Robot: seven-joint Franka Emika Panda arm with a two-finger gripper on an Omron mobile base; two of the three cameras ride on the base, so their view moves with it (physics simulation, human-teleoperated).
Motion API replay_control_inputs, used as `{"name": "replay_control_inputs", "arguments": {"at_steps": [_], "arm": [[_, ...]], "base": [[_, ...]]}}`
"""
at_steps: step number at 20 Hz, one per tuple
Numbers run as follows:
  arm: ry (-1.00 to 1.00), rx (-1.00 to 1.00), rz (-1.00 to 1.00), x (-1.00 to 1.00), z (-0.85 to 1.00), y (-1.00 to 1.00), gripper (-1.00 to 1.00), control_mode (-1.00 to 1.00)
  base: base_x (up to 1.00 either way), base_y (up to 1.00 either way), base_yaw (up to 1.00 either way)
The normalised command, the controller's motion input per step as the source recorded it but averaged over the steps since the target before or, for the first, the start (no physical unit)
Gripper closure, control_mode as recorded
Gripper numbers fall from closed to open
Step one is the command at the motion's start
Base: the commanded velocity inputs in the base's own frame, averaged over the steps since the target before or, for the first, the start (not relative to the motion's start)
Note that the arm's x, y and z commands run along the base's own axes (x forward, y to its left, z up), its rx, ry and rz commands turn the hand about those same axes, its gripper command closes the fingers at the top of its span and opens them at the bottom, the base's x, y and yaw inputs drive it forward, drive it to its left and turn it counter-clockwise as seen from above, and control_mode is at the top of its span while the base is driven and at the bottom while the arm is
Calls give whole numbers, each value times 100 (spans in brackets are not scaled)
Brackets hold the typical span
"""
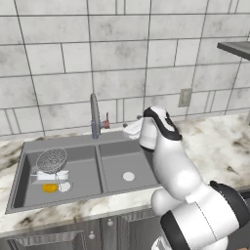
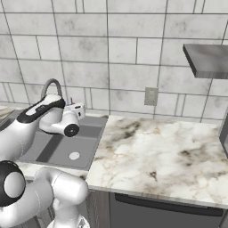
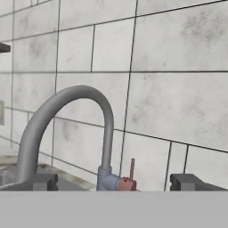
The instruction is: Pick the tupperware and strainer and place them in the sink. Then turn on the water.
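Item one, your claw (image 3: 114, 181): jaws spread wide and holding nothing, its two dark tips at the bottom of the hand view with the faucet's small red lever (image 3: 131, 171) rising between them, still apart from both. Item two, the faucet (image 3: 67, 129): a tall grey arch at centre-left of the hand view, its base just left of the lever; no stream falls from the spout, so the water step looks undone. Item three, the sink (image 1: 97, 141), lower left of the left base view: the strainer (image 1: 52, 159) lies in the left basin, leaning over the tupperware (image 1: 51, 175) beneath it, with a small orange object (image 1: 50, 187) just beside; both task things appear already placed. Item four, the marble worktop (image 2: 160, 151), across the right of the right base view. Risks, as I judge them: the lever is thin, so if you advance off-centre one tip will slide past it or strike the faucet base instead; if you push along the wrong direction the lever may not turn; and if you drive in too far the claw could hit the tiled wall (image 3: 178, 89) close behind.
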Motion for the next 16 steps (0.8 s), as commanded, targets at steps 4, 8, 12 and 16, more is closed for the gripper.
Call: {"name": "replay_control_inputs", "arguments": {"at_steps": [4,8,12,16], "arm": [[0,0,3,24,0,0,-100,-100],[0,1,6,12,-3,0,-100,-100],[0,2,6,17,-5,3,-100,-100],[0,2,5,7,-1,13,-100,-100]], "base": [[0,0,0],[0,0,0],[0,0,0],[0,0,0]]}}
